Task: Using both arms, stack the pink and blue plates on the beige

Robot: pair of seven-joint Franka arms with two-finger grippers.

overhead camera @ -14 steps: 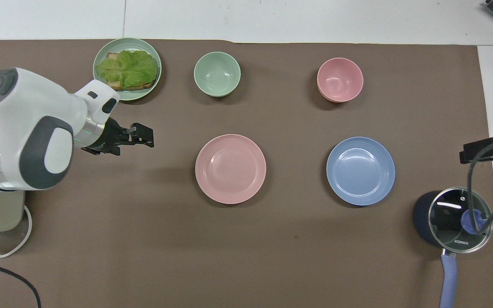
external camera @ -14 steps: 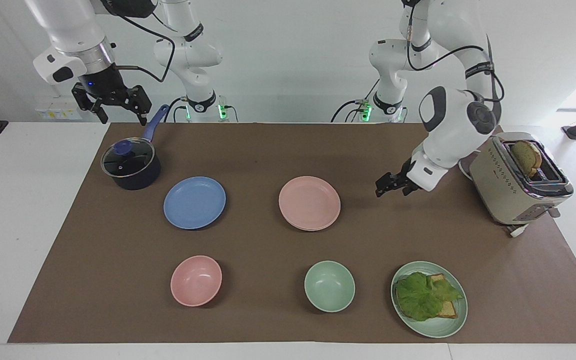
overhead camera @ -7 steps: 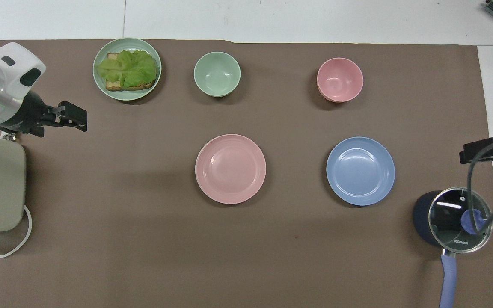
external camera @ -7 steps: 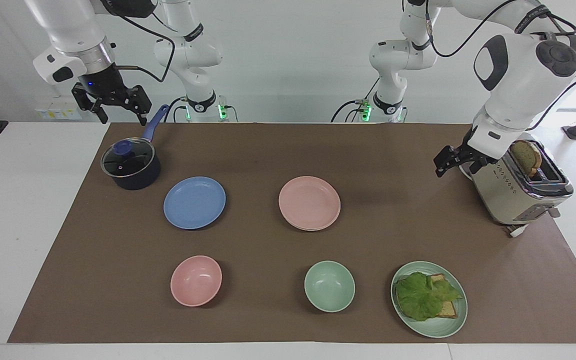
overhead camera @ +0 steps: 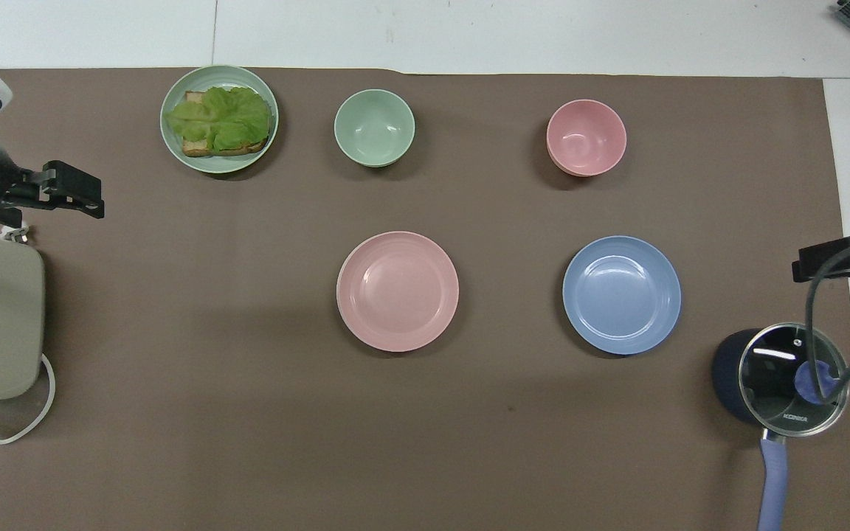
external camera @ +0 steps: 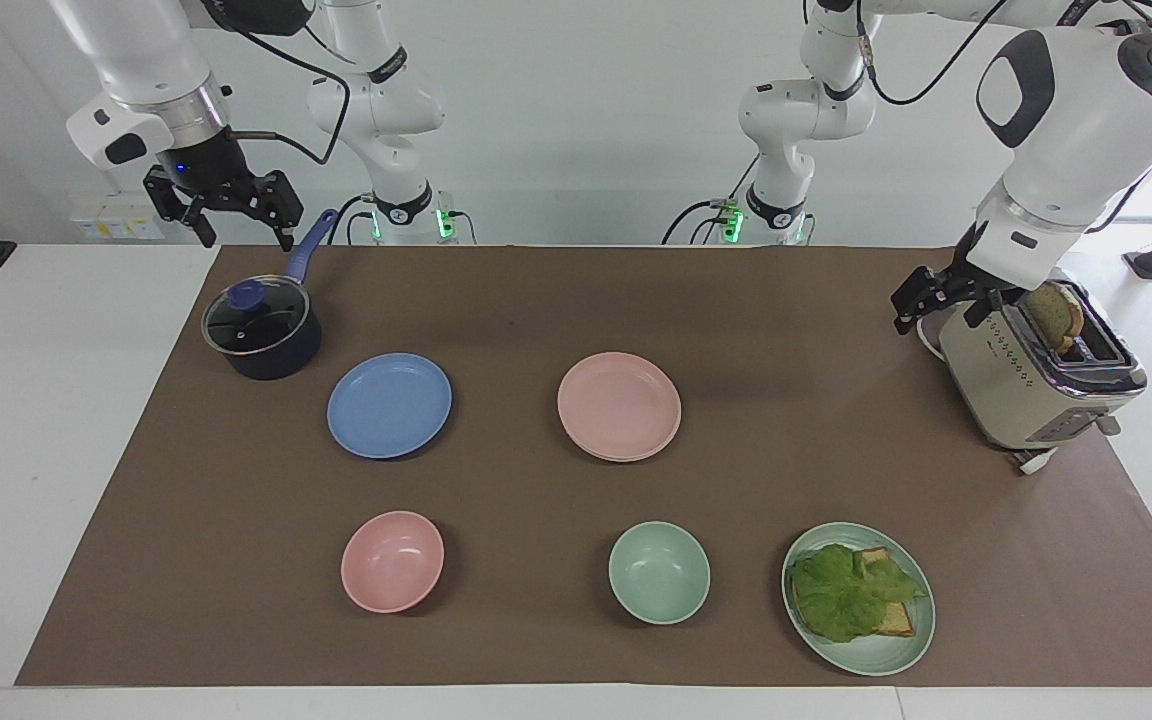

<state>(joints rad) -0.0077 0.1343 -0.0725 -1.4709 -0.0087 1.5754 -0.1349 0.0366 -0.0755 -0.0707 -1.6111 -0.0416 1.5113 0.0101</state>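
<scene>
The pink plate [external camera: 619,405] [overhead camera: 398,290] lies mid-mat. A thin second rim shows under its edge in the facing view, and I cannot tell whether that is the beige plate, which is otherwise hidden. Beside the pink plate, toward the right arm's end, the blue plate [external camera: 389,405] [overhead camera: 621,294] lies alone. My left gripper [external camera: 911,300] [overhead camera: 89,195] hangs open and empty beside the toaster, well away from the plates. High up near the saucepan, my right gripper [external camera: 246,235] waits open and empty.
A lidded dark blue saucepan [external camera: 261,330] stands nearer to the robots than the blue plate. A beige toaster [external camera: 1026,385] with a slice of toast stands at the left arm's end. Farther out lie a pink bowl [external camera: 392,561], a green bowl [external camera: 658,572] and a green plate [external camera: 876,655] with lettuce and toast.
My left arm has pulled away from beside the pink plate, rising and swinging to the toaster. The right arm and all the dishes have stayed put.
</scene>
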